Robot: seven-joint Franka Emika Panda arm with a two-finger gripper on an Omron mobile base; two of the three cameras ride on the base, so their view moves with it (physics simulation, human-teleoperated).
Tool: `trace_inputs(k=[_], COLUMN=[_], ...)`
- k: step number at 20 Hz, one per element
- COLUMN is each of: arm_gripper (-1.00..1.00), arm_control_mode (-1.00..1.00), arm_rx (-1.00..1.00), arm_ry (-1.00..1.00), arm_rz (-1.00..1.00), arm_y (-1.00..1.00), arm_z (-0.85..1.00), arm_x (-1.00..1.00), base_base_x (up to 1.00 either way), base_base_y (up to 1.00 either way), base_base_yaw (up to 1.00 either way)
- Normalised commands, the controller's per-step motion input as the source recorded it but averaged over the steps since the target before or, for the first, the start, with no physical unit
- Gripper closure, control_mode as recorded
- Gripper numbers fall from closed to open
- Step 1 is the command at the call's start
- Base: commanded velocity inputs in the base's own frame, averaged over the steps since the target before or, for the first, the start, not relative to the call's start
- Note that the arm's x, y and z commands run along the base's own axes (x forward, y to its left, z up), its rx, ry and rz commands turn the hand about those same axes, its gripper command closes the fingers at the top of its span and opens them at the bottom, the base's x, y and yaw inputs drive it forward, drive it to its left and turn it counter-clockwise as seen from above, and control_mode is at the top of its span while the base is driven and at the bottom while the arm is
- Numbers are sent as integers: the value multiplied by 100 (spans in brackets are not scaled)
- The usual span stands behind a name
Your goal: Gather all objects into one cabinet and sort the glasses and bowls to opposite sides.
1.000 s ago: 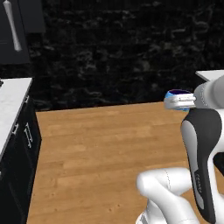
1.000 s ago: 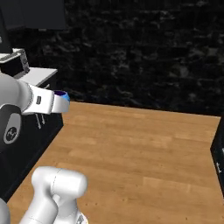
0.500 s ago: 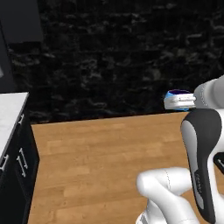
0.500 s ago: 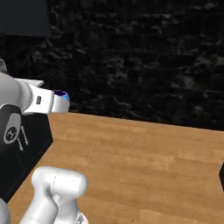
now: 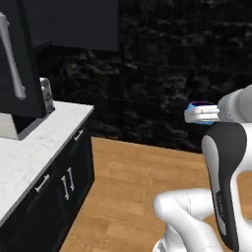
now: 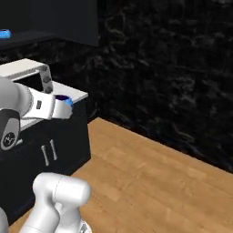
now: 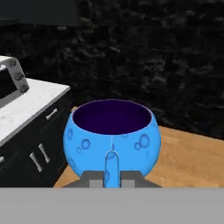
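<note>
The end effector is closed on one blue cup and carries it upright above the wooden floor. In the right base view the open cabinet lies at about ten o'clock from it — higher and well apart, and another blue cup sits there already. The carried cup is squat and round, bright blue with bubble-like spots and a dark purple inside.

Small rounded blue cup sits upright between the fingers, over wooden floor; white marble surface with toaster oven lies left.
</note>
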Motion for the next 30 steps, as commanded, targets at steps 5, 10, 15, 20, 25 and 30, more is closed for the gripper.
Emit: trace_inputs(k=[5, 10, 15, 20, 25, 30], arm_gripper=[100, 100, 100, 100, 100, 100], arm_control_mode=[100, 100, 100, 100, 100, 100], arm_rx=[0, 0, 0, 0, 0, 0], arm_ry=[0, 0, 0, 0, 0, 0], arm_rz=[0, 0, 0, 0, 0, 0], arm_y=[0, 0, 0, 0, 0, 0], arm_z=[0, 0, 0, 0, 0, 0], arm_x=[0, 0, 0, 0, 0, 0], base_base_x=[90, 97, 100, 83, 39, 30], base_base_y=[0, -1, -6, -56, -80, -71], base_base_yaw=[84, 81, 76, 50, 24, 26])
